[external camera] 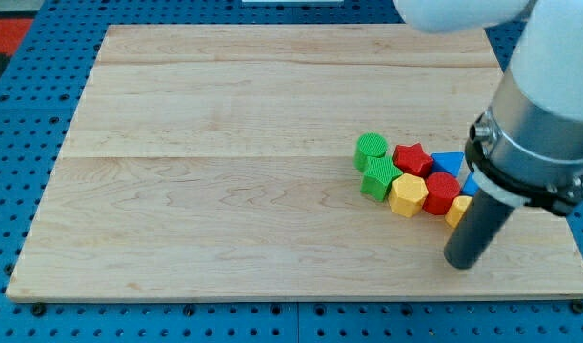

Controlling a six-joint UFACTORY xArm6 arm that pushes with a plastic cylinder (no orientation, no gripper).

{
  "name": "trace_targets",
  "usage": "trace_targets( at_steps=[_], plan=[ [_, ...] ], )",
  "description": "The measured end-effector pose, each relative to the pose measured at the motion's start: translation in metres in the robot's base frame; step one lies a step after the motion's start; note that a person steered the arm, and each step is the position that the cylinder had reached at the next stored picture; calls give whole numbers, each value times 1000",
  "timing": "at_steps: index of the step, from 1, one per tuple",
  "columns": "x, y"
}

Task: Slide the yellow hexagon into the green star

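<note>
Because your yellow hexagon (pixel 408 194) already touches the green star (pixel 378 181) near the board's (pixel 225 191) right edge, my tip (pixel 460 260), a jawless rod, rests toward the bottom-right corner.

- I'm looking at a lab test bench: the pale wooden surface (pixel 272 171) sits on a blue perforated pegboard base (pixel 25 105).
- My arm's grey-and-white industrial housing (pixel 544 114) and small coloured plastic blocks (pixel 411 176) suit a robotics setup.
</note>
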State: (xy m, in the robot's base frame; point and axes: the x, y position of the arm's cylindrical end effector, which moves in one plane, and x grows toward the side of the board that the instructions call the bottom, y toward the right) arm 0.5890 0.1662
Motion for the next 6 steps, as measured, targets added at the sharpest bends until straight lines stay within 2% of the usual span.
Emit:
trace_targets(
  at_steps=[1, 3, 5, 6],
  plan=[
    [0, 22],
    [-55, -24],
    [-85, -36],
    [-76, -76]
  ],
)
